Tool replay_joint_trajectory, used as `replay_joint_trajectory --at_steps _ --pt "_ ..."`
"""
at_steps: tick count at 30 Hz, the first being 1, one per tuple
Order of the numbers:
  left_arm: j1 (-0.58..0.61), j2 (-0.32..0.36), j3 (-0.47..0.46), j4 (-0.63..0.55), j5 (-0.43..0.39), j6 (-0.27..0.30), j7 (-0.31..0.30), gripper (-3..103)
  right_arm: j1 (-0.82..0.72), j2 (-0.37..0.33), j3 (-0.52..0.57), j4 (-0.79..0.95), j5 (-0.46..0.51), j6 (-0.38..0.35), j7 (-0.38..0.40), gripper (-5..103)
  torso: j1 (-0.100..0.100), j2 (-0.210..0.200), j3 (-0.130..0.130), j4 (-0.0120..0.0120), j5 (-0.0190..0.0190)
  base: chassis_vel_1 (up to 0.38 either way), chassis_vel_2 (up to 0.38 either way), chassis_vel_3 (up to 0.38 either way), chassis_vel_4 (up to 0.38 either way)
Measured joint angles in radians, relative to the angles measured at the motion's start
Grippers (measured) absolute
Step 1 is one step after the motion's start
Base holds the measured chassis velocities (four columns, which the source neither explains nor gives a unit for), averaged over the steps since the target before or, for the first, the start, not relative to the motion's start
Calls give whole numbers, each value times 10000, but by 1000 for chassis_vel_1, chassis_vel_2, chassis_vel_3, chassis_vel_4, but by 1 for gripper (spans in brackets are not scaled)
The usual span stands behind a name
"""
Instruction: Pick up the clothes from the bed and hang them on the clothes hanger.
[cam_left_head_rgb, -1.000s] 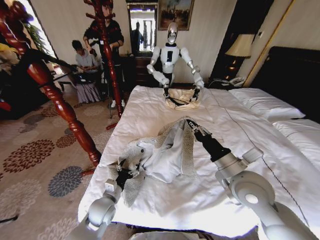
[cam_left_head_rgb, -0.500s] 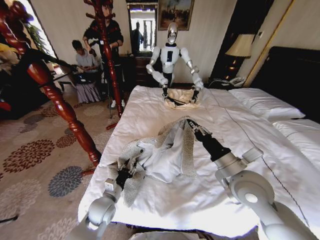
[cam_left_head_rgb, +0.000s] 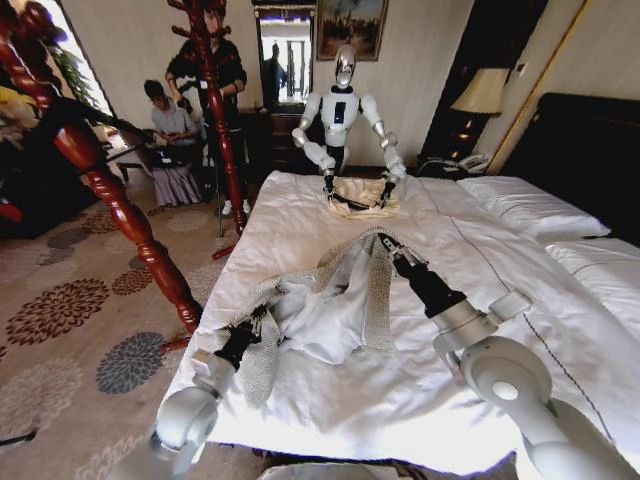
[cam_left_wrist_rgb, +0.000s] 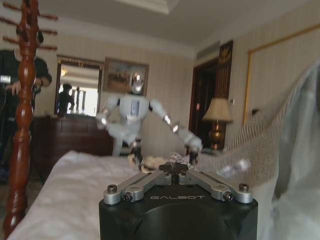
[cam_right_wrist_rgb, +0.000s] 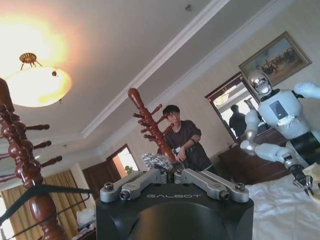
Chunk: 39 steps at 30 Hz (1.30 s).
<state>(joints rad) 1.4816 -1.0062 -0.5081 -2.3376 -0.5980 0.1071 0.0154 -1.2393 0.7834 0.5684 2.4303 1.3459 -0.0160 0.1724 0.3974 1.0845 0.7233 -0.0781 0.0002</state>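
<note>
two pincers pinch the grey-beige jacket (cam_left_head_rgb: 330, 300) near the bed's (cam_left_head_rgb: 500, 260) left edge: left pincer (cam_left_head_rgb: 252, 325) at its shoulder, right pincer (cam_left_head_rgb: 388, 243) at its raised collar; lifting evenly should keep it spread for the hanger (cam_right_wrist_rgb: 35, 200).

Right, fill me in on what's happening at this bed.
The robot has both grippers shut on the grey knit jacket, which is partly lifted off the white bed. The left gripper pinches a fold near the bed's edge; the right gripper holds the raised top part. The black hanger hangs on the wooden stand beside the bed, with nothing on it.
</note>
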Motion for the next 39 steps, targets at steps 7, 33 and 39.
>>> replay_joint_trajectory --at_steps 7,33,39 --pt "-165 2634 -4366 -1047 -4047 -444 430 1 912 -976 1061 194 1246 201 449 2 0 0 0 -1 -2 0 0 0 0" --pt "-168 1520 -2829 1127 -1231 -1501 460 1 -1215 -1842 1820 717 1235 -3464 4412 2 0 0 0 1 -1 0 0 0 0" --pt "-1544 2563 -3749 1455 -2729 -1310 223 1 -609 -2026 2252 717 1167 -2009 3179 2 2 0 2 -3 -3 0 0 0 0"
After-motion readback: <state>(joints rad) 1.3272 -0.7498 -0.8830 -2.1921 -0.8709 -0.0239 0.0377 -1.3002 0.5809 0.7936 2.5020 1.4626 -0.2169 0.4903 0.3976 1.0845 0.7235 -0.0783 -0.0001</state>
